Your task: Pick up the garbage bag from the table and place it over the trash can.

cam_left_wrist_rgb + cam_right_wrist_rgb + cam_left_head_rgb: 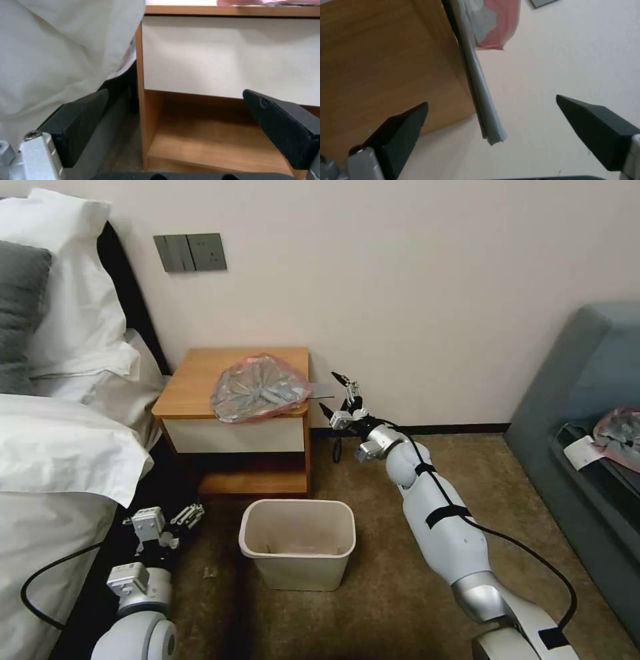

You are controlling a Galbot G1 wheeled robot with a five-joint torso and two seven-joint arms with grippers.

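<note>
Bag (260,388) not picked yet, lying on the table (193,380) at its right front corner, a grey tab overhanging right. Right gripper (337,395) just right of that tab, fingers apart, empty. Left gripper (186,120) low by the bed, fingers apart, idle. Bin (297,543) unlined on the floor, near side of the table. Bag's far edge hard to read.
</note>
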